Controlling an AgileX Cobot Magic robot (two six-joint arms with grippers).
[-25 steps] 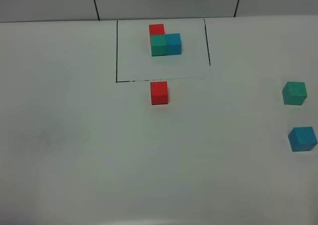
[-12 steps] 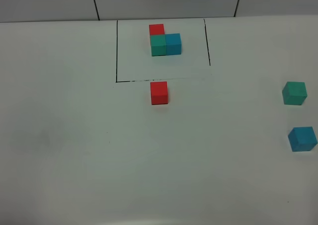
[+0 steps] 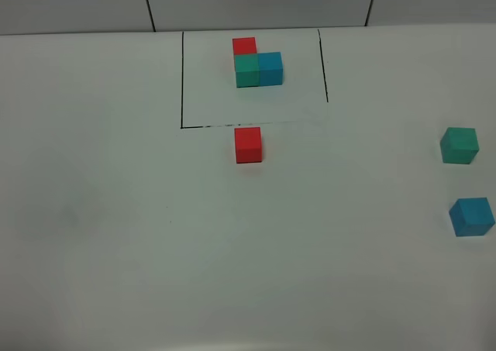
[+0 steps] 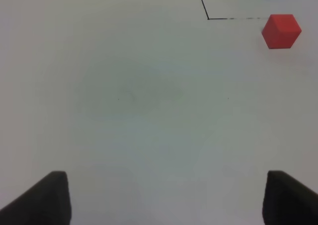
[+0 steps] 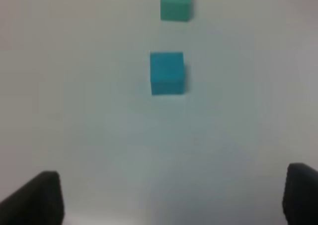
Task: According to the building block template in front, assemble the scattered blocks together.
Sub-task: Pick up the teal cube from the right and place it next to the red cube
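Change over the last second: only the right pincer has moved a little. The three overhead pictures match, no cube has shifted, and neither arm enters the overhead view.

Left: the left pincer hangs over the bare white surface, jaws spread wide with nothing between them.

Centre: the L-shaped building block template of three small cubes sits at the far middle of the surface, inside a thin black outline. Its red cube is behind the teal-green one and its blue cube touches the teal-green one's right side. The loose small matte red cube stands just outside the near line of that outline. It is well ahead of the left pincer and off to one side.

Right: the loose matte teal-green cube and the loose matte blue cube sit near the right edge, apart from each other and well apart from the red cube. The right pincer is also spread wide and empty, with the blue cube straight ahead and the teal-green cube beyond it.

Reading: assembly is not yet begun. The right pincer's movement looks like the start of the first reach. The right arm seems best placed to fetch the teal-green cube toward the red one
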